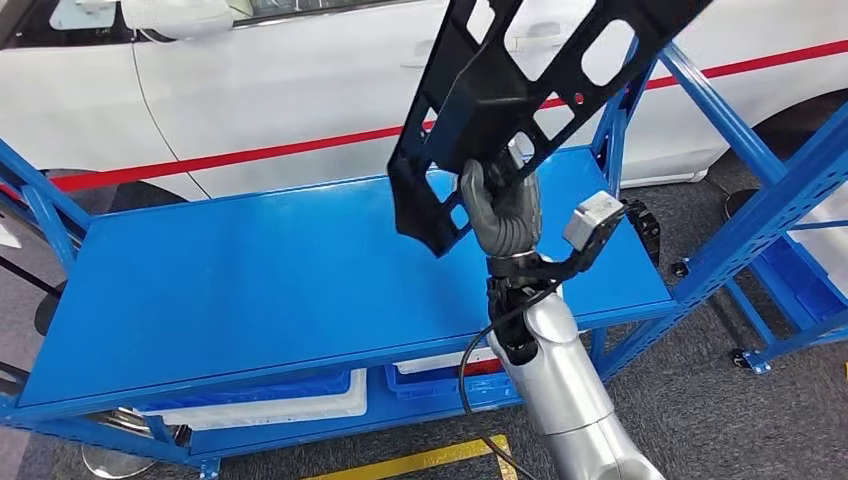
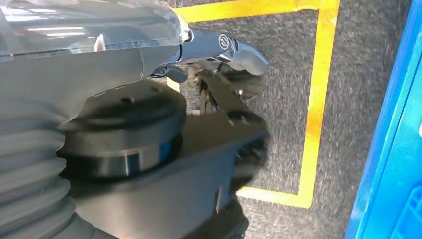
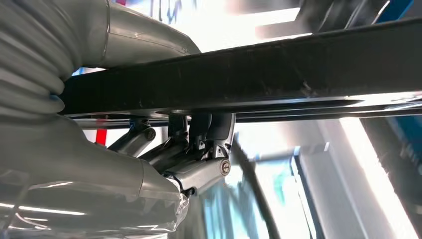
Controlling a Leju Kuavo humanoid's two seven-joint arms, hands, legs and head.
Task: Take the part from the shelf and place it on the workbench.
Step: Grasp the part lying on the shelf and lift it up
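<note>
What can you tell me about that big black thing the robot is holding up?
The black part is a long, flat frame that looks like moulded plastic, pierced by several rounded cut-outs and small holes. It is held tilted in the air above the blue workbench, touching no surface, and its upper end runs out of the head view. The right robot hand grips it near its lower end; the right wrist view shows its thin dark edge crossing over the fingers.
</note>
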